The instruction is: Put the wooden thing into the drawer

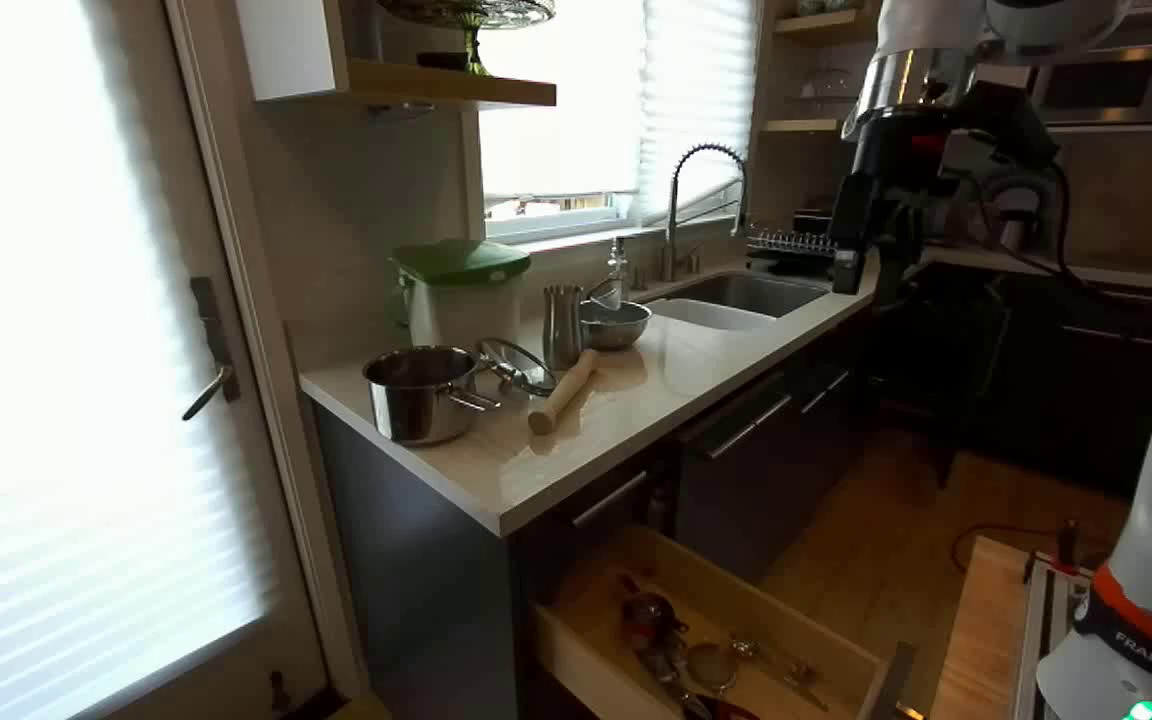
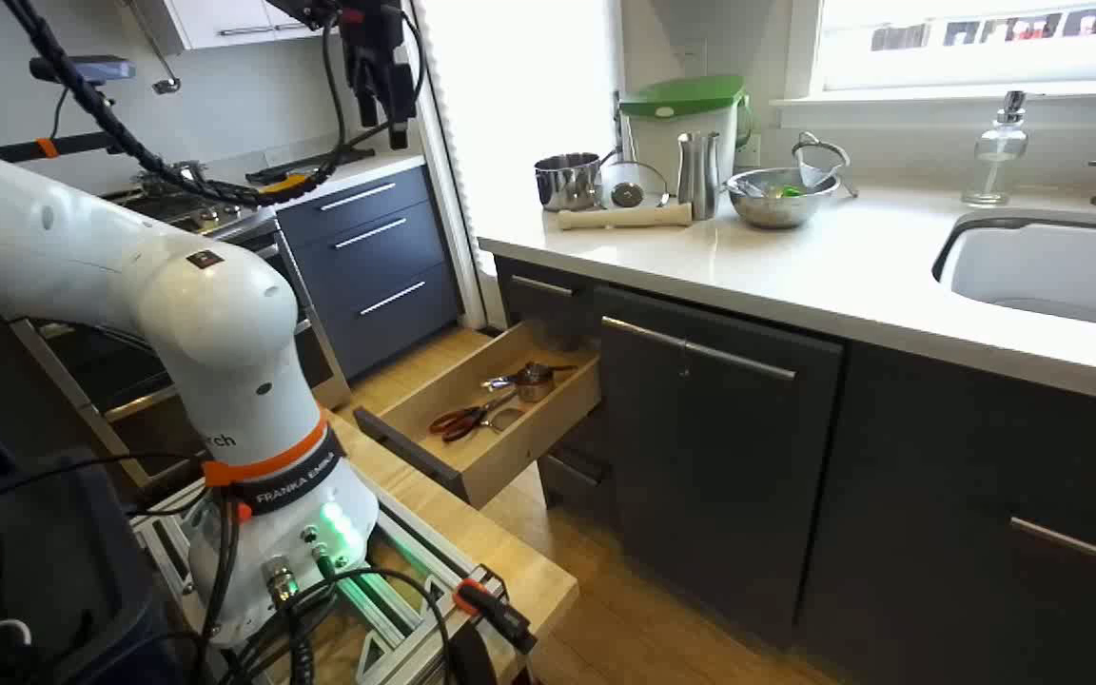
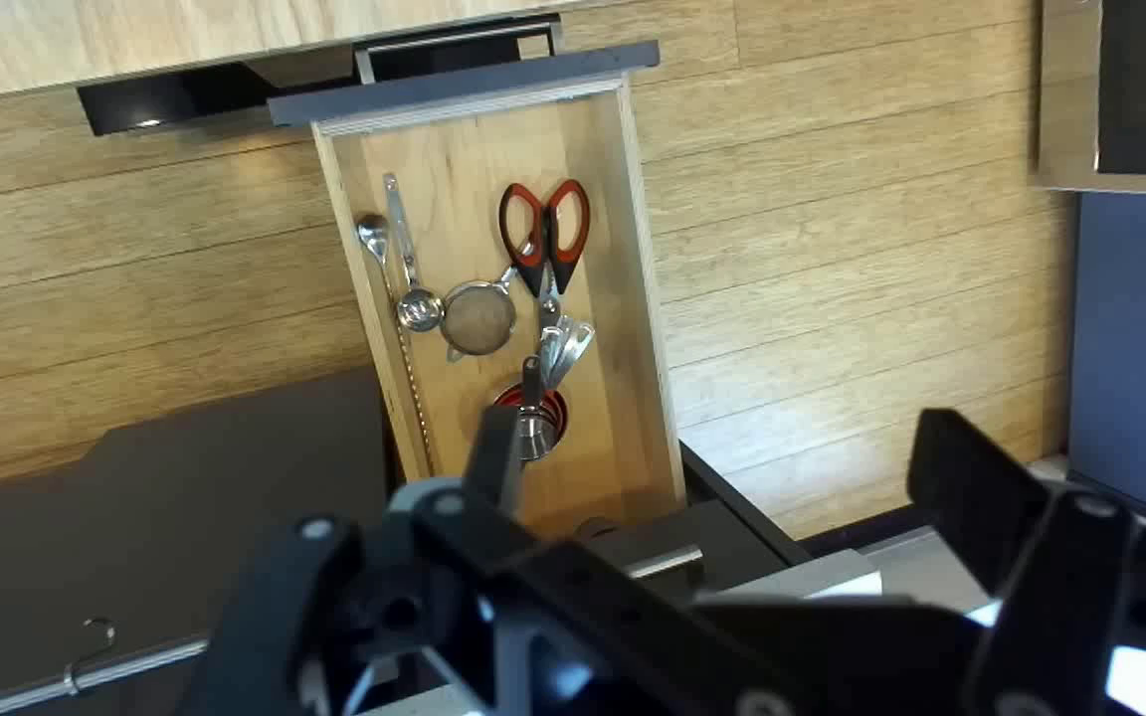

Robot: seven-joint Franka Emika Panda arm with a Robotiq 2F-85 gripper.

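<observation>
The wooden thing (image 1: 564,392) is a pale tan, thick stick lying on the white countertop, beside the metal pot and glass lid. It also shows in an exterior view (image 2: 624,218) and is out of the wrist view. The drawer (image 1: 766,612) is pulled open below the counter; it shows in an exterior view (image 2: 540,436) and the wrist view (image 3: 649,298). It holds scissors, a small strainer, spoons and measuring cups. My gripper (image 3: 728,457) is open and empty, its fingers wide apart. It is high above the drawer, apart from the wooden thing, in both exterior views (image 1: 848,268) (image 2: 386,119).
A metal pot (image 1: 421,395), glass lid (image 1: 516,366), steel cup (image 1: 563,325), metal bowl (image 1: 616,325) and green-lidded bin (image 1: 464,290) stand around the wooden thing. The countertop (image 2: 700,257) edge overhangs the drawer. The robot's wooden base table (image 2: 519,571) is near the drawer front.
</observation>
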